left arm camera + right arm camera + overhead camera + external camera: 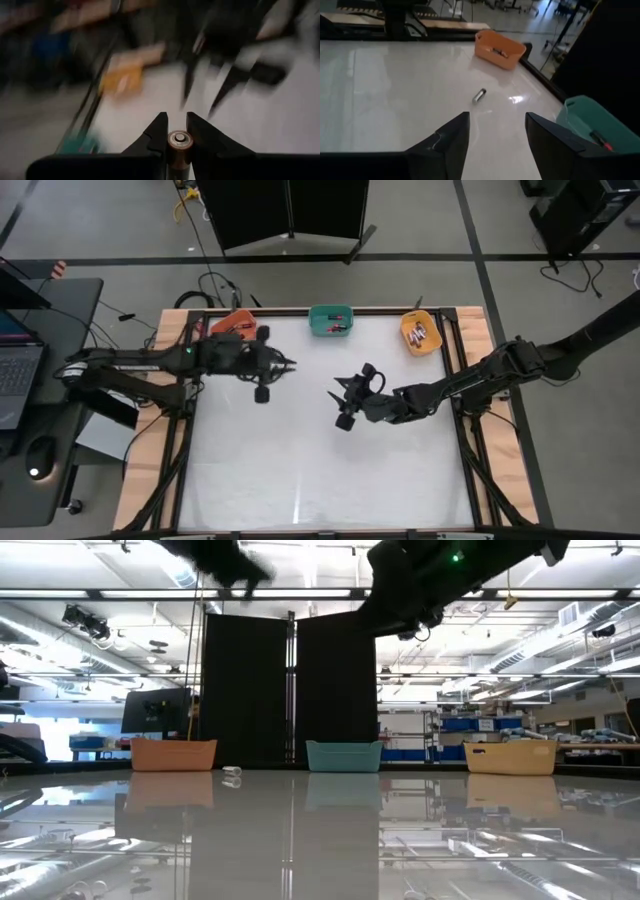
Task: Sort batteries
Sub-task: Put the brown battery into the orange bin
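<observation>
Apparently left hand (177,131) grips battery (180,141) — blurred.

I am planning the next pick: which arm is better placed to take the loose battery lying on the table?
Probably the right. The right gripper is open, empty and faces the loose battery; the left gripper is shut on another battery.

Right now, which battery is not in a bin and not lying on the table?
The battery clamped between the left gripper's fingers. Another battery lies loose on the white table, and the rest sit inside the bins.
</observation>
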### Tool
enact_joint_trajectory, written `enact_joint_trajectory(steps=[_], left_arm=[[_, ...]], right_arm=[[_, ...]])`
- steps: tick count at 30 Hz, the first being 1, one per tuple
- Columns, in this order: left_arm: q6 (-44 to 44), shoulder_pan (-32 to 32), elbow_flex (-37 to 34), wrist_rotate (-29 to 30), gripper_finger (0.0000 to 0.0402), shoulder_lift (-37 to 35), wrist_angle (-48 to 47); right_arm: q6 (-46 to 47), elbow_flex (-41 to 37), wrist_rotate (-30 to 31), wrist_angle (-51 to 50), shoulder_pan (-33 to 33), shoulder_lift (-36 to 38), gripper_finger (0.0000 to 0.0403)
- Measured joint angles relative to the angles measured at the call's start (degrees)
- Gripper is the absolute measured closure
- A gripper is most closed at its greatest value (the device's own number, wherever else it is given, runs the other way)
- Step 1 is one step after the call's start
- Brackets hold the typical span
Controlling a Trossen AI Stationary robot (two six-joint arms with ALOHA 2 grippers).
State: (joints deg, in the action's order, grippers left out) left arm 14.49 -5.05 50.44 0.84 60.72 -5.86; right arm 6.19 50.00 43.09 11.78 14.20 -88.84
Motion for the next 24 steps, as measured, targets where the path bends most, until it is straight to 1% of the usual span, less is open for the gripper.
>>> enact_joint_trajectory(steps=[2, 4, 6, 9, 11, 13, 14, 16, 19, 24], left_arm=[[-1.0, -1.7, 2.1, 4.3, 0.0349, -0.3, -10.3], [-2.2, -4.0, 3.8, 7.2, 0.0349, -0.2, -16.7], [-3.8, -6.8, 4.5, 8.8, 0.0349, -0.2, -23.6], [-5.6, -11.7, 4.7, 11.8, 0.0349, -0.2, -30.3], [-6.2, -15.4, 4.7, 17.0, 0.0349, 0.3, -34.2], [-7.1, -19.5, 4.7, 22.7, 0.0349, 1.4, -36.2], [-7.2, -21.6, 4.7, 24.5, 0.0349, 2.1, -36.8], [-6.8, -26.4, 4.7, 24.9, 0.0349, 3.4, -36.1], [-5.4, -32.9, 4.7, 21.2, 0.0349, 6.5, -36.1], [-3.3, -40.7, 4.7, 16.5, 0.0349, 11.5, -35.2]], right_arm=[[1.9, 0.0, 0.0, -1.8, 0.0, 0.0, 0.0202], [3.3, 0.0, 0.0, -3.9, 0.0, 0.0, 0.0204], [4.7, 0.0, 0.0, -5.2, 0.0, 0.0, 0.0207], [5.8, -0.1, 0.0, -6.3, 0.0, 0.0, 0.021], [5.9, -0.5, 0.0, -6.3, 0.0, 0.0, 0.0211], [5.9, -1.1, -0.1, -6.2, 0.0, 0.0, 0.0211], [6.0, -1.5, -0.1, -6.2, 0.0, 0.0, 0.0211], [6.8, -2.2, -0.1, -5.4, 0.0, 0.0, 0.0211], [8.0, -3.3, -0.2, -5.4, 0.0, 0.0, 0.0212], [9.3, -4.9, -0.6, -5.0, 0.0, 0.0, 0.0217]])
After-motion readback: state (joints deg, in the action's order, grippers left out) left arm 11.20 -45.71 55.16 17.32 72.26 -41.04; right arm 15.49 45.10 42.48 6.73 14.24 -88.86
